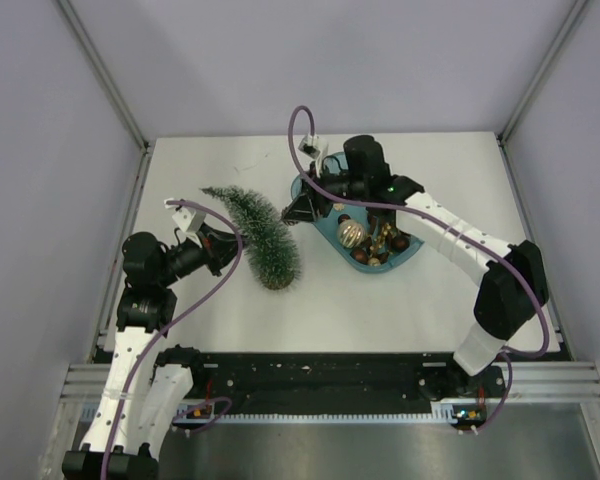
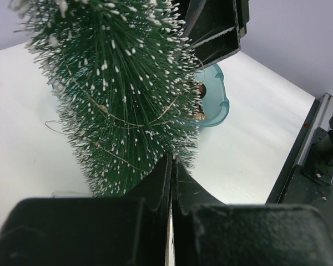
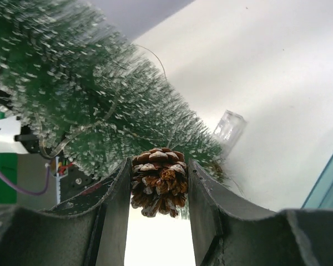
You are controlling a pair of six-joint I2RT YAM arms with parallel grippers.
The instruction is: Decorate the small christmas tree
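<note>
The small christmas tree stands upright near the middle of the table, a bit toward the left edge. Its thin tip points up, leaning left, and its wide end is at the bottom. A thin wire runs around its frosty bristles. The left gripper has its two fingers pressed together right at the tree's side, but I cannot tell if they pinch anything. The right gripper is squeezed on a pine cone, right up against the bristles. I think the job now is to tuck the pine cone in. Push it slowly and deep between the bristles, then let go gently, so it stays put and the tree does not tip over. The teal tray with more ornaments sits just right of the tree
</note>
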